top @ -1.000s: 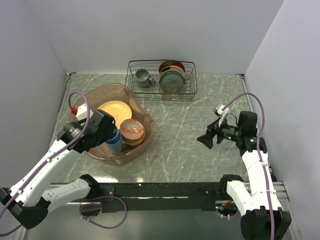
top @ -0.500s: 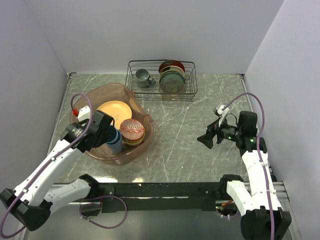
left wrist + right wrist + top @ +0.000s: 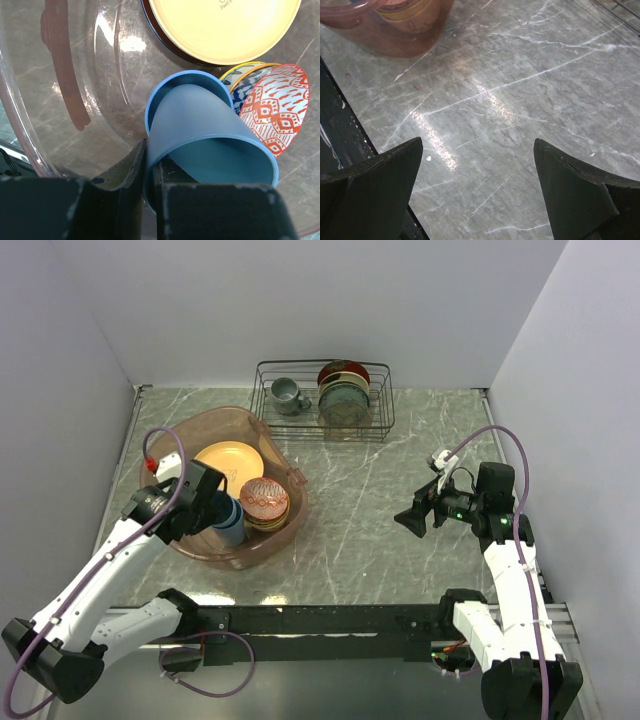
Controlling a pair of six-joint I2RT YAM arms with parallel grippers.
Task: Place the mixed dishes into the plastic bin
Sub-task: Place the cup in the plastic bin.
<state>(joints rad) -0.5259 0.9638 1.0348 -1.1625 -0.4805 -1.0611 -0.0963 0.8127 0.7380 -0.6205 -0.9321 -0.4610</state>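
The left gripper (image 3: 150,172) is clamping the rim of a light-blue cup (image 3: 200,125), leaning inside the plastic bin (image 3: 30,125) at lower centre, beside the red-patterned bowl (image 3: 277,107). Letting go while it is leaning is probably risking a topple onto that bowl. The right gripper (image 3: 478,145) is hanging agape

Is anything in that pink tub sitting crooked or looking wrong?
Only the light-blue cup: it seems to lean, nested in a second blue cup inside the plastic bin, its wall pinched by the left hand. Nothing looks spilled or broken.
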